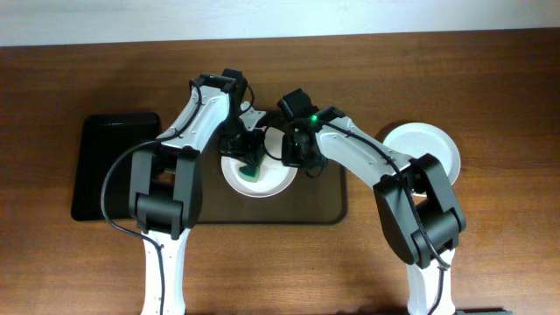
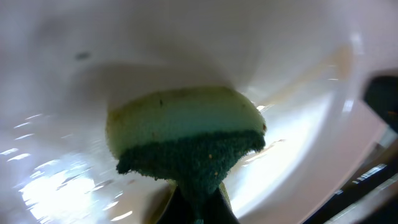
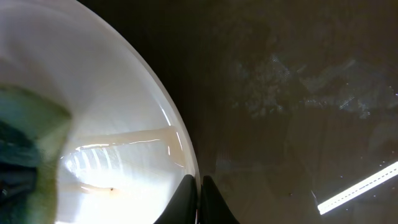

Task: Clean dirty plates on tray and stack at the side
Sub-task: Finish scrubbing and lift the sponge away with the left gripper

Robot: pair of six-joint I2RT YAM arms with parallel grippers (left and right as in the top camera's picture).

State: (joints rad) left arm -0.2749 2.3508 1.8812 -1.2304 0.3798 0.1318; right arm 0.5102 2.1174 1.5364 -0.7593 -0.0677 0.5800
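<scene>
Mid-scrub: round white plate centre frame on dark brown rectangular tray. Left fingers clamped on green-yellow sponge, pressed on plate's middle. Right fingers pinching plate's right rim; second white plate right of tray, right arm nearer.

Two plates, one brown tray, one black tray, one green sponge.
</scene>
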